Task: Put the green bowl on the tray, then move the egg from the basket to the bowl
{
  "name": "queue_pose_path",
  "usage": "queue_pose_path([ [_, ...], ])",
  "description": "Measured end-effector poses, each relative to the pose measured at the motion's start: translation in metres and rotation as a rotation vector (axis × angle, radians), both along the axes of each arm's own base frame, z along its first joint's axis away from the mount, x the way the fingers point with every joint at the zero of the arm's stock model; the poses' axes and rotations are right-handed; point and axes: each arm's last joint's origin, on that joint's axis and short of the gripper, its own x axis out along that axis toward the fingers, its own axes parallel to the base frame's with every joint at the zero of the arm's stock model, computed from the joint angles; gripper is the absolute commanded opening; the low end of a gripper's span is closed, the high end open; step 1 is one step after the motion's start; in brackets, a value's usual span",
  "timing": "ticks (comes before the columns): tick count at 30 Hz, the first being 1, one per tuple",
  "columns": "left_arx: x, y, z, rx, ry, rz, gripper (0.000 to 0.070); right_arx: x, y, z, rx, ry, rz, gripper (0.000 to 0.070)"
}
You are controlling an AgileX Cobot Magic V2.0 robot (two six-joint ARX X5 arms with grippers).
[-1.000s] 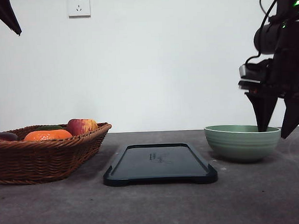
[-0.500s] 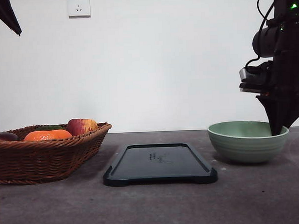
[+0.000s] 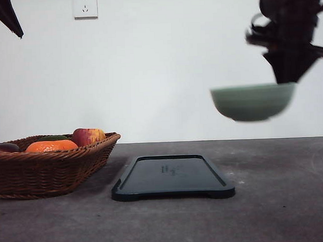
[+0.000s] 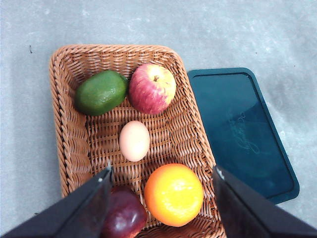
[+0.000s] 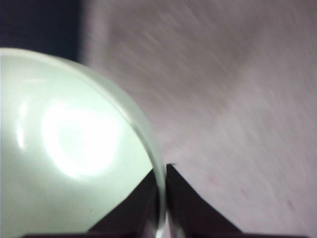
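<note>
Right gripper [image 5: 163,198] pinches green bowl [image 3: 252,102] by rim only (one-sided, airborne): may tilt or slip before tray [image 3: 172,176]. Left gripper [image 4: 161,198] spread, empty.

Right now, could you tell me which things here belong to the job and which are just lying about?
Belong to the job:
green bowl, held in the air by the right gripper
tray, bare
basket
egg, in the basket
left gripper, open above the basket

Just lying about, all in the basket:
apple
avocado
orange
dark red fruit
</note>
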Motion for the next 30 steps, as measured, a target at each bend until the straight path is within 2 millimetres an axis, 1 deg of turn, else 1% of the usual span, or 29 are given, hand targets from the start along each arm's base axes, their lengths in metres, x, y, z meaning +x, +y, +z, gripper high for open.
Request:
queue_pose_path([
  [2, 0.0, 0.0, 0.0, 0.0, -0.001, 0.0, 0.0396, 0.0, 0.014, 0.011, 0.018, -0.046, 0.03, 0.0002],
  [4, 0.0, 0.0, 0.0, 0.0, -0.003, 0.0, 0.0396, -0.001, 0.029, 0.017, 0.035, -0.089, 0.059, 0.0002],
  [7, 0.0, 0.0, 0.0, 0.0, -0.004, 0.0, 0.0396, -0.003, 0.052, 0.019, 0.059, -0.128, 0.096, 0.0002],
  [10, 0.0, 0.0, 0.0, 0.0, -0.004, 0.0, 0.0396, -0.002, 0.072, 0.015, 0.078, -0.15, 0.126, 0.0002],
  [13, 0.0, 0.0, 0.0, 0.0, -0.004, 0.0, 0.0396, 0.006, 0.091, 0.0, 0.09, -0.152, 0.143, 0.0002],
  [16, 0.0, 0.0, 0.0, 0.0, -0.004, 0.0, 0.0396, 0.015, 0.103, -0.019, 0.089, -0.128, 0.144, 0.0002],
  [21, 0.0, 0.0, 0.0, 0.0, -0.004, 0.0, 0.0396, 0.023, 0.114, -0.044, 0.059, -0.08, 0.139, 0.0002],
  [30, 0.0, 0.0, 0.0, 0.0, -0.004, 0.0, 0.0396, 0.033, 0.126, -0.082, 0.031, 0.0, 0.145, 0.0002],
])
